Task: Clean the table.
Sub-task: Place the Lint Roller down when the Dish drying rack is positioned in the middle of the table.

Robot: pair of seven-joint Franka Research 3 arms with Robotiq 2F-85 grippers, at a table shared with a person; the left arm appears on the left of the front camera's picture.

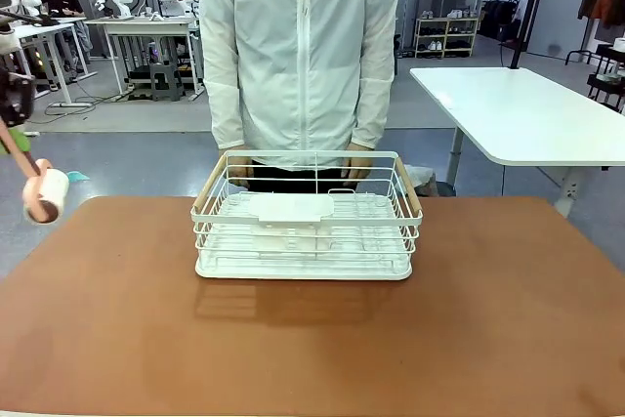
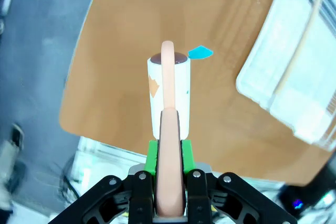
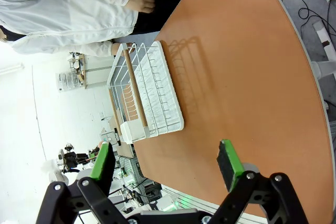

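Pink handle first: our left hand (image 2: 169,174) is clenched on the handle of a lint roller (image 2: 169,95), whose white roll hangs above the left edge of the desk (image 1: 312,339). Our right hand (image 3: 168,163) has its fingers spread wide with nothing between them, up over the brown desk. Farther on, a white wire basket (image 1: 308,217) sits near the far edge, in the middle. A person (image 1: 298,46) in a white jacket stands just behind it.
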